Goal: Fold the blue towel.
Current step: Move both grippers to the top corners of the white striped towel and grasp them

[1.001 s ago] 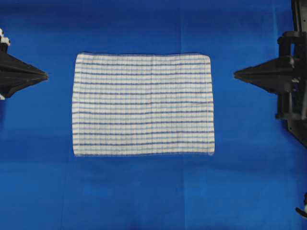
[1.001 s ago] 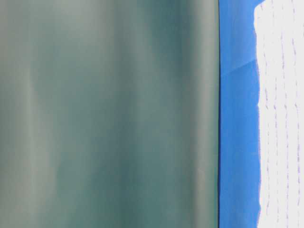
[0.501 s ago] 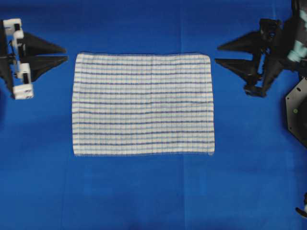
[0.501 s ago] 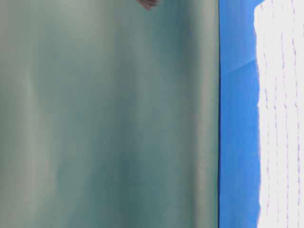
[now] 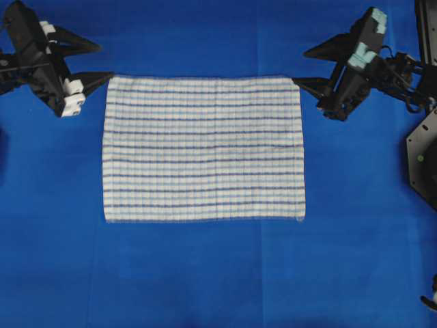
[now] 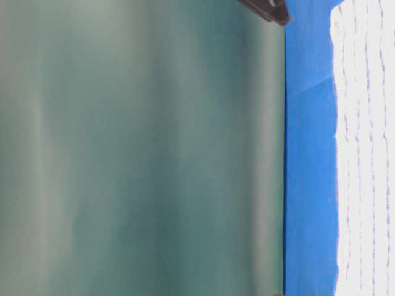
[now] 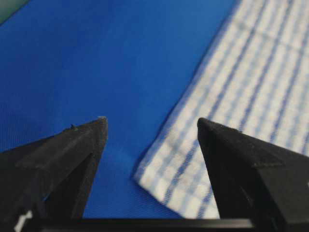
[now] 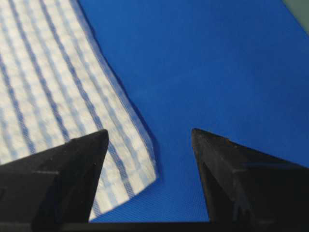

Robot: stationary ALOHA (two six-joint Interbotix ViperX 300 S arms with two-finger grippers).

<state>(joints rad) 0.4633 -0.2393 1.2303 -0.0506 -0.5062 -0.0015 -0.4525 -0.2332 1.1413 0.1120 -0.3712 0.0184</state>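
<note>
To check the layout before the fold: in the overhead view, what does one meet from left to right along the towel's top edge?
left gripper → blue-striped white towel → right gripper, all on the blue table cover.

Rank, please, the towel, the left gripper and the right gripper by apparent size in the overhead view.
1. towel, by far the largest.
2. left gripper and right gripper: they look alike, so no ranking between them.

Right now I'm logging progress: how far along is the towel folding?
No fold is done: the white woven towel with blue stripes lies flat on the blue table covering. In hand: the open left gripper and open right gripper frame its far corners without gripping. Grasping and folding remain.
</note>
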